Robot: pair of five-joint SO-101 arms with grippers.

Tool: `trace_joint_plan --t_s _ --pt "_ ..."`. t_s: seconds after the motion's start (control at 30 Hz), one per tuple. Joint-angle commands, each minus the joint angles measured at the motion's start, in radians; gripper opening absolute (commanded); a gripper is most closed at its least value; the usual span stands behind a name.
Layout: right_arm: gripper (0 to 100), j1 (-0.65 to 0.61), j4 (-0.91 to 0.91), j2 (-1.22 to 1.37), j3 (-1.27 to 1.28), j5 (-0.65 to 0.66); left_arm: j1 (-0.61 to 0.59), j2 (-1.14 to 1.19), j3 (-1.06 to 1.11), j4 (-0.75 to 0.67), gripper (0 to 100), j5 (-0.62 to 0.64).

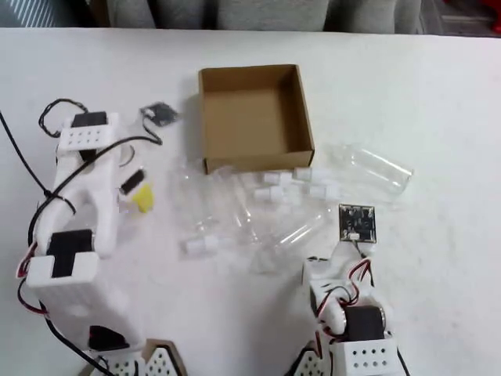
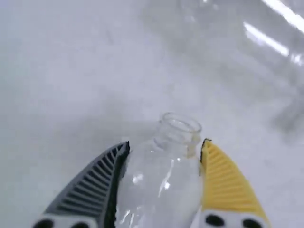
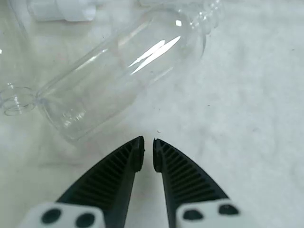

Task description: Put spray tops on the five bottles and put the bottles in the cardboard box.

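Five bottles to cap, none in the cardboard box point(image 1: 254, 117) yet. It sits open at the far middle. Your left gripper point(image 2: 164, 147) is clamped on a clear bottle point(image 2: 161, 185), open neck pointing away from the wrist, no top on it. Your right gripper point(image 3: 147, 148) is near-closed and empty. A second bottle point(image 3: 118, 80) lies on its side just past the tips, long axis slanted across them. Spray tops point(image 1: 301, 174) cluster by the box's near right corner — nearer your right arm, so I'd fetch with that one.

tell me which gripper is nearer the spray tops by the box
Right. The right gripper faces the spray tops across one lying bottle; the left gripper, shut on its own bottle, is farther off sideways.
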Motion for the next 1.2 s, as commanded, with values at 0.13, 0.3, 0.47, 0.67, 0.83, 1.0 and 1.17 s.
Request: trace_joint_plan --t_s 0.13,0.3,0.47,0.67,0.83,1.0,1.17 --pt "1.6 0.005 0.004 -0.005 0.009 -0.002 -0.018 -0.082 0.149 -0.138 2 0.718" --pt "1.6 0.005 0.004 -0.005 0.009 -0.002 -0.013 -0.087 0.338 -0.422 2 0.787" --pt "1.6 0.005 0.004 -0.005 0.009 -0.002 -0.010 -0.156 0.377 -0.427 11 0.792" --pt "1.6 0.005 0.004 -0.005 0.009 -0.002 0.001 -0.251 0.465 -0.433 38 0.789" --pt "1.6 0.005 0.004 -0.005 0.009 -0.002 -0.004 -0.311 0.476 -0.427 40 0.789" --pt "1.6 0.005 0.004 -0.005 0.009 -0.002 0.002 -0.328 0.466 -0.414 40 0.710" --pt "1.6 0.005 0.004 -0.005 0.009 -0.002 0.027 -0.326 0.385 -0.269 40 0.597"
